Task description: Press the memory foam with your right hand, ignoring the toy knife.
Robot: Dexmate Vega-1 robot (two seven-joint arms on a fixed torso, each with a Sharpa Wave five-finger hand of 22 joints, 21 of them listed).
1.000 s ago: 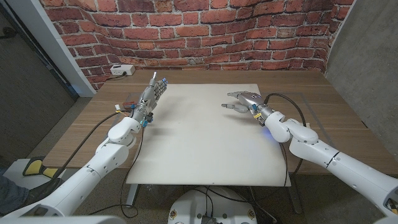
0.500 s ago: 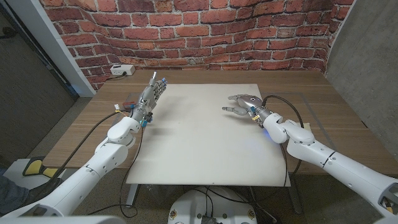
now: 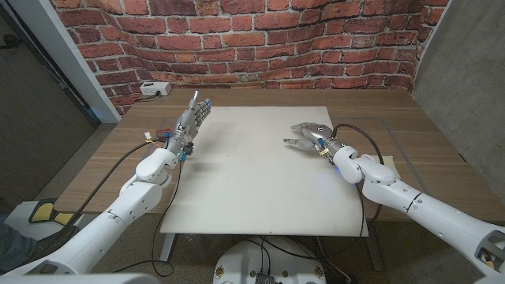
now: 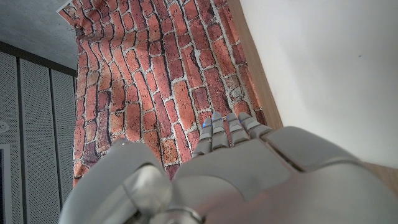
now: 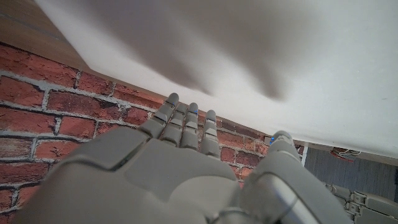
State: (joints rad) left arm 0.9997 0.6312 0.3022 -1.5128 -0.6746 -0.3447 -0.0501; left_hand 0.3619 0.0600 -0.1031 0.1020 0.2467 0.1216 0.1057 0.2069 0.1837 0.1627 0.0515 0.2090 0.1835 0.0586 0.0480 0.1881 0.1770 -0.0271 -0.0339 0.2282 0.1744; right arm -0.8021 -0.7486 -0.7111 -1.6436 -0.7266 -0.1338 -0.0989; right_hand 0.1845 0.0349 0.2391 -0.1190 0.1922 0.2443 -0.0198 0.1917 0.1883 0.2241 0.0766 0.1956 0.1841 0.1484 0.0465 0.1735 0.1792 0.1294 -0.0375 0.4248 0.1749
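Right hand [image 3: 309, 132] has drifted slightly toward robot, fingers spread, empty, over white mat [image 3: 252, 181]; foam partly visible beside right forearm.

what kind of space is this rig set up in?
Probably an indoor lab or test bay, dressed up: a brick-pattern backdrop hangs wrinkled behind a wooden table covered by a white mat. A power strip sits at the far corner, and both robot hands hold nothing.
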